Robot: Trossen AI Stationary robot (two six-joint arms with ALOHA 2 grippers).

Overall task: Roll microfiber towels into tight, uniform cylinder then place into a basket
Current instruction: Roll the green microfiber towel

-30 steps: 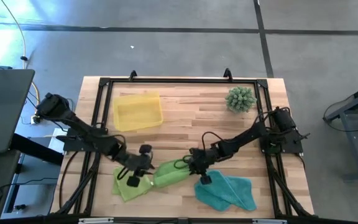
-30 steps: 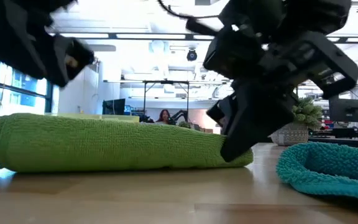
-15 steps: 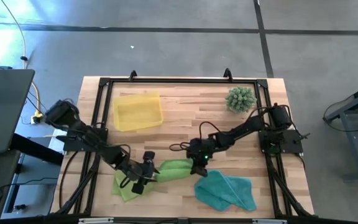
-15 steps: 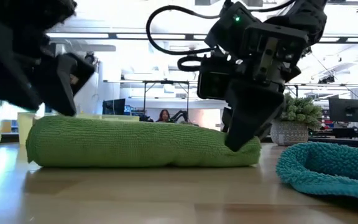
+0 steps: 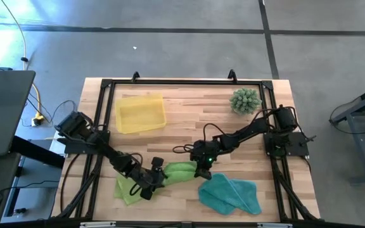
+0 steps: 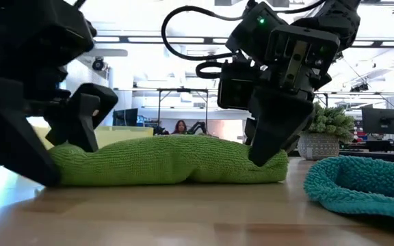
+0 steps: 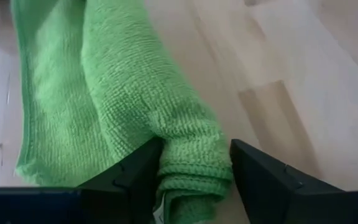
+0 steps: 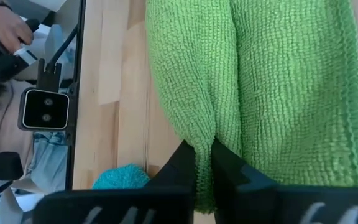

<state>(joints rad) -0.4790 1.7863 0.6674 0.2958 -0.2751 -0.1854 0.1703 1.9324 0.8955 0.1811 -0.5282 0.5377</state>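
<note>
High view: your rolled towel (image 5: pixel 177 173) lies near the table's (image 5: pixel 189 130) front edge, well away from the basket (image 5: pixel 140 113), which sits toward the back left. Left gripper (image 5: pixel 155 180) is at the roll's left end, right gripper (image 5: pixel 203 166) at its right end. A second green towel (image 5: pixel 129 189) lies flat just left of the roll, partly under the left arm. The teal towel (image 5: pixel 231 196) lies crumpled just right of the roll. The plant (image 5: pixel 245 101) stands well behind the roll, back right.

Low view: your roll (image 6: pixel 173 160) lies lengthwise on the wood. Left gripper (image 6: pixel 60 147) straddles one end, fingers spread. Right gripper (image 6: pixel 269 147) pinches the other end. Teal towel (image 6: pixel 361 188) sits near that end.

Left wrist view: your fingers (image 7: pixel 138 174) stand apart on either side of the roll's (image 7: pixel 166 130) end, touching it loosely, not clamped.

Right wrist view: your fingers (image 8: pixel 182 165) are closed tight on a fold of the roll (image 8: pixel 260 87). A bit of teal towel (image 8: pixel 122 177) shows beside it.
</note>
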